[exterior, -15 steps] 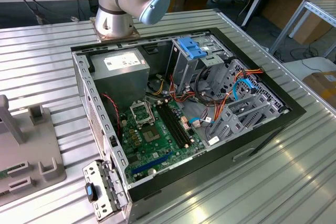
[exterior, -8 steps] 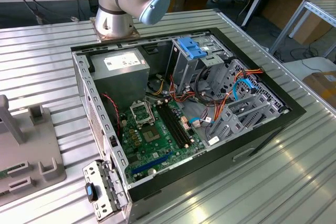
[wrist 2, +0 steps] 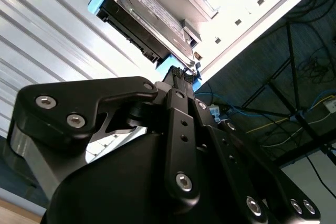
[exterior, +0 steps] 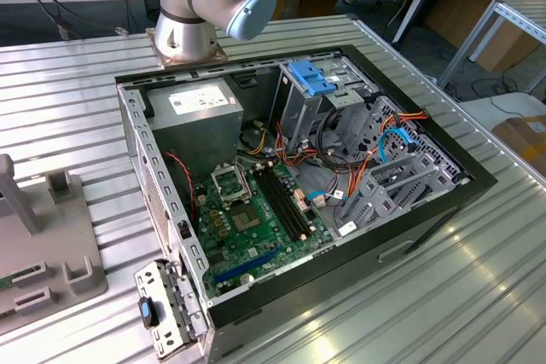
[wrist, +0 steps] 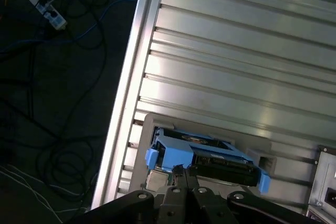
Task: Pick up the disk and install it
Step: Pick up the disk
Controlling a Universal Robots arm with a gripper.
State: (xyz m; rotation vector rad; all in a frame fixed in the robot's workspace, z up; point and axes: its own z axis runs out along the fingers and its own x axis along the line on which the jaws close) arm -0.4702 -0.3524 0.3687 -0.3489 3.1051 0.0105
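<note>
Open PC case (exterior: 409, 240) on ribbed table (exterior: 478, 296): motherboard (exterior: 247, 219), power supply (exterior: 198, 121), blue clip (exterior: 309, 79) atop cage (exterior: 294, 121). Grey fixture (exterior: 43, 253) at exterior view's left.

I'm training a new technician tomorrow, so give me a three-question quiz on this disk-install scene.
1. Multiple choice: in the first wrist view, what is the gripper nearest to?
A. the disk
B. a keyboard
C. a screwdriver
2. True or false: in the exterior view, the computer case is open, with its green board showing.
3. Fill in: the plastic frame around the disk is coloured ____.

Key: 1 A; 2 true; 3 blue.
</note>
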